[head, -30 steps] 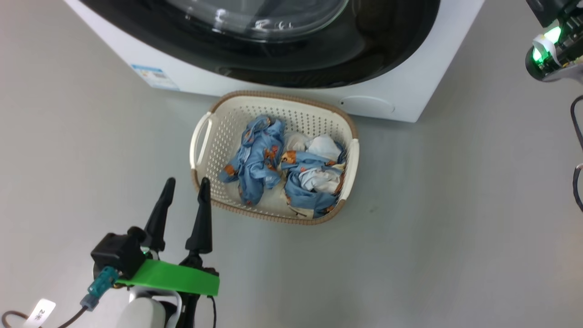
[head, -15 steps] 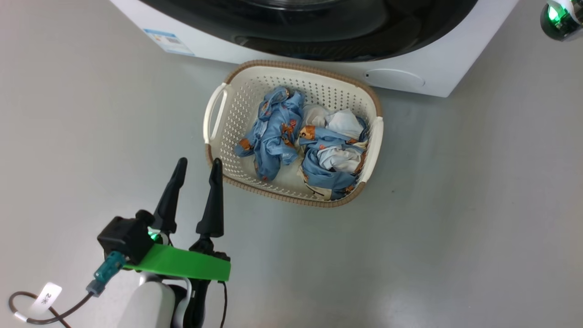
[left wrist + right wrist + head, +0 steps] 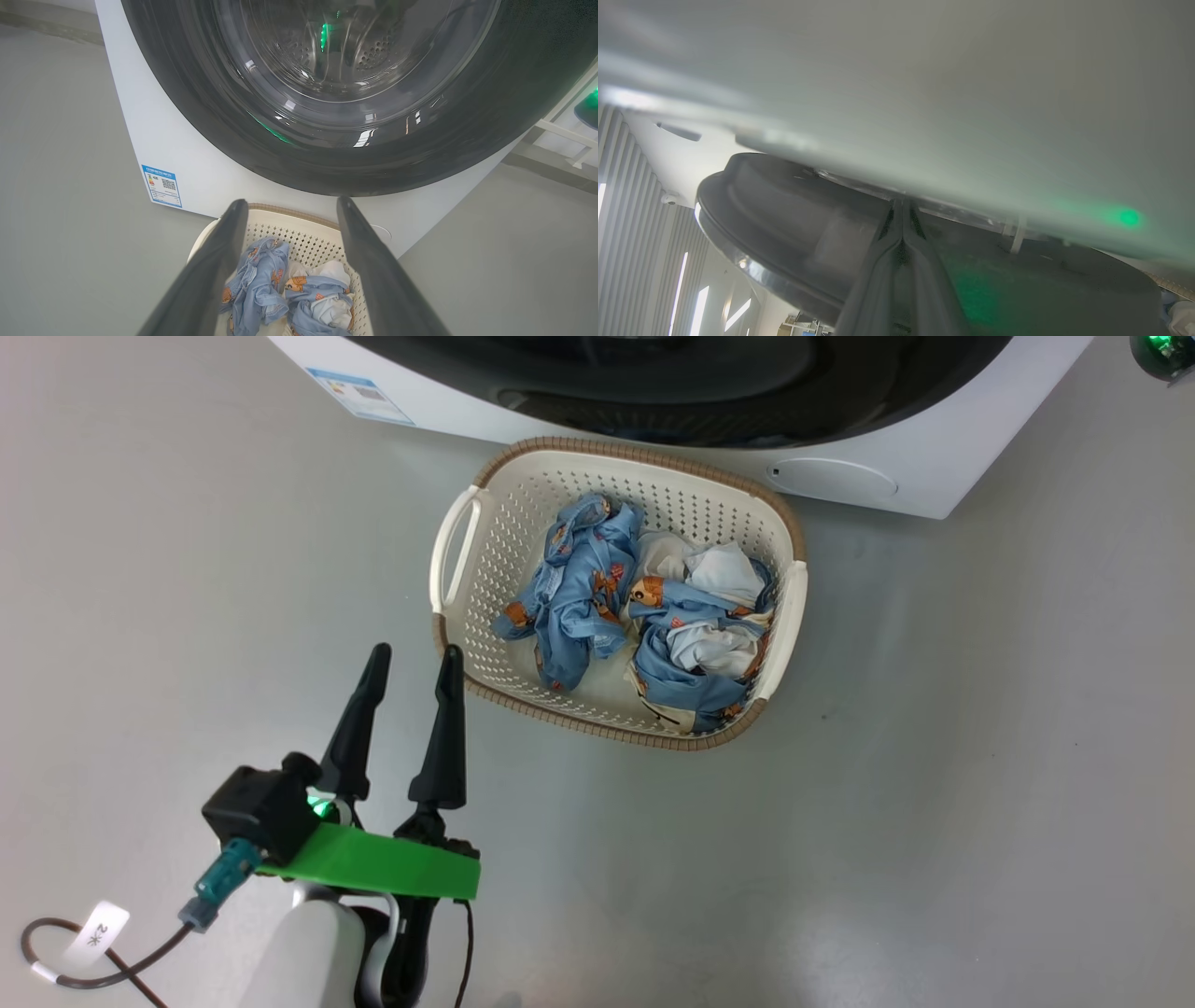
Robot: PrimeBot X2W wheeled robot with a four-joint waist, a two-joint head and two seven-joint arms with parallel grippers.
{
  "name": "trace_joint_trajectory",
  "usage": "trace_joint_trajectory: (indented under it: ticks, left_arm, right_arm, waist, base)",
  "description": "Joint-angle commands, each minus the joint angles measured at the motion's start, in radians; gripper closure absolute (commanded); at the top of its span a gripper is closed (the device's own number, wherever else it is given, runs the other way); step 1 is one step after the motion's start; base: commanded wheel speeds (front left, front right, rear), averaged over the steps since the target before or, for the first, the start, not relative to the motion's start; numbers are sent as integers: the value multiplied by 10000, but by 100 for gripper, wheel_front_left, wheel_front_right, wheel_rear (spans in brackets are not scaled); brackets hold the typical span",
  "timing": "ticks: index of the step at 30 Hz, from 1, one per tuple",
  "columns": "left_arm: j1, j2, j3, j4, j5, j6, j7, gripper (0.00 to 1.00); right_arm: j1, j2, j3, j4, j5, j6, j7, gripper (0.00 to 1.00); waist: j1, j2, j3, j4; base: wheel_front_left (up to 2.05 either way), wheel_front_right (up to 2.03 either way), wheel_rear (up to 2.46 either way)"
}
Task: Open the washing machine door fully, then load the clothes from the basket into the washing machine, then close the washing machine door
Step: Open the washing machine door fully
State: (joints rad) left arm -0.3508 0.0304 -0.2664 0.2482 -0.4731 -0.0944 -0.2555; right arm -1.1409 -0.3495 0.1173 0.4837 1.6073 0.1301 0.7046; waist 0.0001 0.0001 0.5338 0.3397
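Washing machine door (image 3: 327, 158): the glossy black rim and clear glass centre are seen standing slightly ajar from the white front of the washing machine (image 3: 140, 140); perforated steel is visible through the glass.
Blue label (image 3: 161, 185): fixed low on the machine's front, at its left side.
Basket (image 3: 504, 523): set on the grey floor (image 3: 934, 803), just in front of the machine's lower edge and below the door.
Clothes (image 3: 579, 597): two crumpled light-blue bundles with orange prints and white parts are lying side by side inside the basket, touching each other.
Left claw (image 3: 415, 651): held open and empty, fingers spread, over bare floor just beside the basket's near left corner; the fingers are pointed toward the machine.
Left wrist: a green bracket (image 3: 373, 868) is fitted behind the claw.
Right claw (image 3: 902, 205): closed, fingers pressed together, nothing held between them. In the right wrist view the tips are placed at the line where the dark door rim meets a pale, blurred surface; whether contact is made cannot be told.
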Motion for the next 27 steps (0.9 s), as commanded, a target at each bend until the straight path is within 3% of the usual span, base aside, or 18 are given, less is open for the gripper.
trace_joint_trajectory:
  ticks: [1,27]
  left_arm:
    - [-35,198,265,-258,-125,43,-63,0]
    - [904,198,655,148,583,-171,-63,0]
  right_arm:
    - [-25,247,103,-352,-75,6,177,100]
    - [2749,1257,857,-1206,-92,6,1081,100]
  waist:
    - [-1,-1,-37,-8]
    - [-1,-1,-2033,-474]
  base:
    - [0,0,0]
    - [0,0,0]
